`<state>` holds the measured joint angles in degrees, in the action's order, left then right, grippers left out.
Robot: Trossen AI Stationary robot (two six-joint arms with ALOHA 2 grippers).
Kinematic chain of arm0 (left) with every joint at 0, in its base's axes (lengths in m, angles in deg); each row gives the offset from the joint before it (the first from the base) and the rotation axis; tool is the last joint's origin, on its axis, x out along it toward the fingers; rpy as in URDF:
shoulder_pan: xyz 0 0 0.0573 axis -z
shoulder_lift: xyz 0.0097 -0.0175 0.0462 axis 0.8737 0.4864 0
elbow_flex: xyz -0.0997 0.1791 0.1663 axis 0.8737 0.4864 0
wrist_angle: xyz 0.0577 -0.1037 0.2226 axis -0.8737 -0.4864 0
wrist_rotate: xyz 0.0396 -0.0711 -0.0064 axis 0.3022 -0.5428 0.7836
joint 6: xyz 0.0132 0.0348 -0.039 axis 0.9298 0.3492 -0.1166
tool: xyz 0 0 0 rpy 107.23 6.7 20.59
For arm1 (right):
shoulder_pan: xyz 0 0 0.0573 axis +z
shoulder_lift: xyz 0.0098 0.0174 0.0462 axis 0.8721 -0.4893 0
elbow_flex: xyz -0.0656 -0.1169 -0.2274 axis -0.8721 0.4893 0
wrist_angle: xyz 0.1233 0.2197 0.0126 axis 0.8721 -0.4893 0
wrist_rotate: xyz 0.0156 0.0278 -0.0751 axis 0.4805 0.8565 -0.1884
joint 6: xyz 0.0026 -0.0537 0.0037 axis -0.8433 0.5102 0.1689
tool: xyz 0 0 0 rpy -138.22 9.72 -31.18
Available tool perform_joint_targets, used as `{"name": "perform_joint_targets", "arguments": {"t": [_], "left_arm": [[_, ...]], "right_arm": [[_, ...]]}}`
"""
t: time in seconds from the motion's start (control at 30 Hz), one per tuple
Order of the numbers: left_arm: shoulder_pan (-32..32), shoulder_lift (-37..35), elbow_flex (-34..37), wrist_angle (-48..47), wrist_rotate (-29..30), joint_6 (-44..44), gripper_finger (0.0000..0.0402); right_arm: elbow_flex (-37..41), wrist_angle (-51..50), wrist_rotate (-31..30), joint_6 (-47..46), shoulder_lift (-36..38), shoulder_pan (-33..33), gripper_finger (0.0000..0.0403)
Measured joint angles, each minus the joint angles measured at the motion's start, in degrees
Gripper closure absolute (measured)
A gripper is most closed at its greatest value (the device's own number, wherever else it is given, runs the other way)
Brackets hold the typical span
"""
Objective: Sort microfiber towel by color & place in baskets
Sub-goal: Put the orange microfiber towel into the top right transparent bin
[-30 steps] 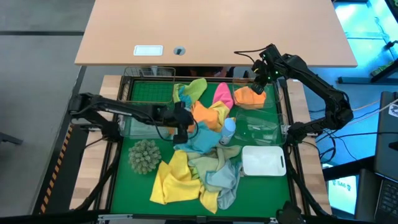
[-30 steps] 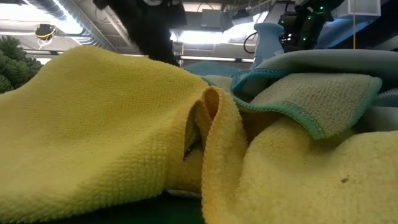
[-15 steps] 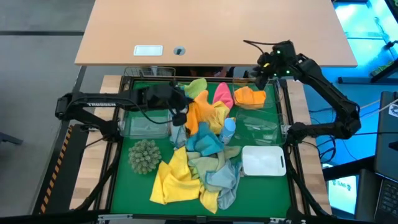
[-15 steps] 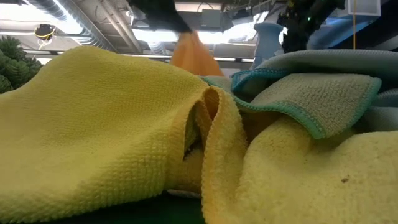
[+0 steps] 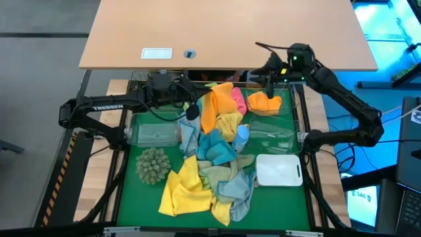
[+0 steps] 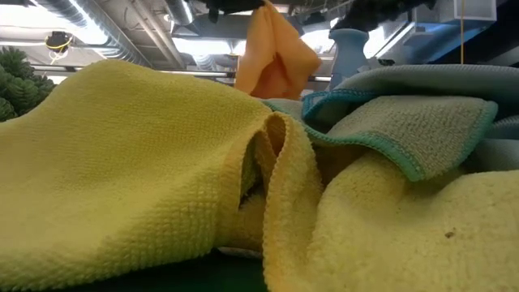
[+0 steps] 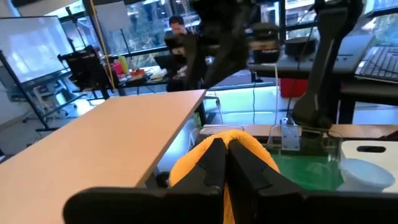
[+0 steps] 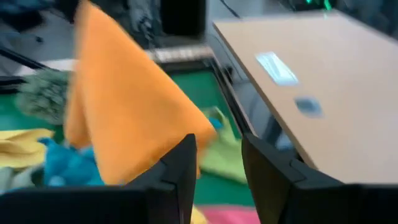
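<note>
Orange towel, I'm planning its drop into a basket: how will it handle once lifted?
Likely floppy: the orange towel hangs in a limp fold from the left gripper. Probably light, and its fuzzy weave may snag the neighbouring cloths it hangs over.

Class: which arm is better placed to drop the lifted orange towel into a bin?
Left: its claw is shut on the orange microfiber towel, lifted above the pile. The right claw is open and empty.

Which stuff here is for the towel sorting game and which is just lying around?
For the job: the orange towel hanging from the left gripper, the yellow towel, the pink towel, the clear basket, the white basket.

Just lying about: the spiky ball, the small blue bottle.
</note>
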<state>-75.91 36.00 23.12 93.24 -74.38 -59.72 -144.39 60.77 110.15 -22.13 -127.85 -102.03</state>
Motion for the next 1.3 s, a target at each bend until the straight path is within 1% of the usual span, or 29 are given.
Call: {"name": "perform_joint_targets", "arguments": {"t": [0.07,0.2,0.43,0.6,0.73,0.93,1.13,1.3], "left_arm": [[-0.1,0.0,0.0,0.0,0.0,0.0,0.0401],[0.1,0.0,0.0,0.3,-0.1,0.0,0.0401],[0.7,0.7,0.0,0.4,-0.1,0.0,0.0401],[1.2,0.8,0.0,0.3,0.0,0.0,0.0401],[1.7,0.8,0.0,0.2,-0.1,0.0,0.0401],[2.6,0.8,0.0,0.0,0.1,0.0,0.0402],[2.9,0.8,0.0,-1.1,-0.2,0.0,0.0402],[2.9,0.7,0.0,-3.0,-0.2,0.0,0.0401]], "right_arm": [[0.0,3.5,-0.7,-0.2,-0.3,2.8,0.0276],[0.0,11.0,-4.7,-0.3,-1.3,9.1,0.0276],[0.0,20.2,-10.1,-0.3,-5.7,18.0,0.0276],[0.0,23.8,-16.2,0.4,-9.3,21.8,0.0276],[0.0,25.2,-19.1,1.9,-11.5,23.1,0.0276],[0.0,25.9,-19.3,2.1,-13.5,23.0,0.0276],[0.0,24.7,-14.9,2.1,-14.1,23.0,0.0276],[0.0,23.7,-14.8,1.8,-12.9,22.9,0.0276]]}}
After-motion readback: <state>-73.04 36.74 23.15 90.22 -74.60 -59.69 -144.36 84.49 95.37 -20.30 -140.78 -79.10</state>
